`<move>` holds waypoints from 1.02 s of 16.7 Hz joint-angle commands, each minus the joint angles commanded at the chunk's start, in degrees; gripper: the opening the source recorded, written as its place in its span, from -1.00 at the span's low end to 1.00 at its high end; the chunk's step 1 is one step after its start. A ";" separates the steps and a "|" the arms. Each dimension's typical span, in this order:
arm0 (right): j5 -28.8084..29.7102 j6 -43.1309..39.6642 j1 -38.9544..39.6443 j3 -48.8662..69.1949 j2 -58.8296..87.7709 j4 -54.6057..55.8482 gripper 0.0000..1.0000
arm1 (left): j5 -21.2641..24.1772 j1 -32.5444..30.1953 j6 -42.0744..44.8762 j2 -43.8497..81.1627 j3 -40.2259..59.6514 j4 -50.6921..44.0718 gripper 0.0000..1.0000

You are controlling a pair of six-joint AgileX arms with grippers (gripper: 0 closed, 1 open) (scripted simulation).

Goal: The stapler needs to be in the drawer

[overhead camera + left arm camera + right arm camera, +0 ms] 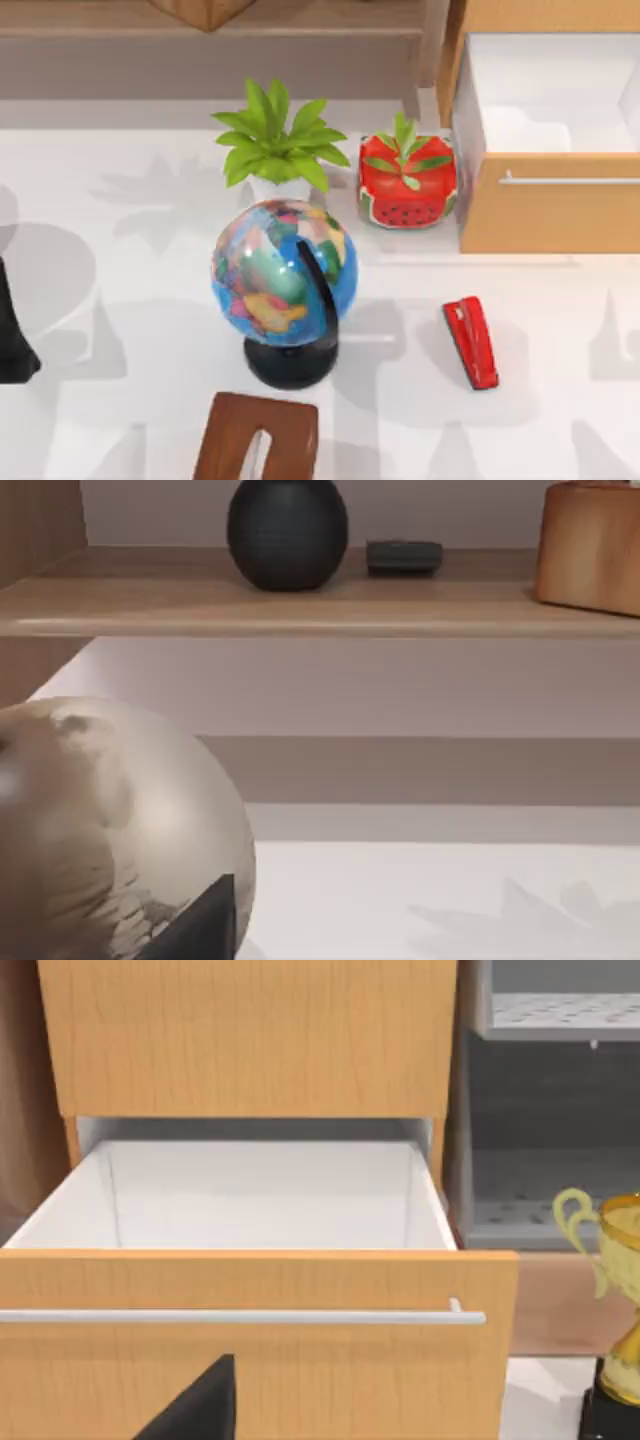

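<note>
Red stapler [471,342] lies on table [120,300] before open drawer [545,215]; left arm [15,335] parked at left edge, gripper state indeterminable.

The top view looks down at a slant on the white table [150,300]; the right wrist view faces the light wooden pulled-out drawer [250,1340] closely — both share it — while the left wrist view faces a wooden shelf [320,600].
</note>
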 joint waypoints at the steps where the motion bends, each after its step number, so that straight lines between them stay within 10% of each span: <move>1: 0.00 0.00 0.00 0.00 0.00 0.00 1.00 | 0.00 0.00 0.00 0.00 0.00 0.00 1.00; 17: -0.06 11.93 18.44 45.37 61.96 -33.54 1.00 | 0.00 0.00 0.00 0.00 0.00 0.00 1.00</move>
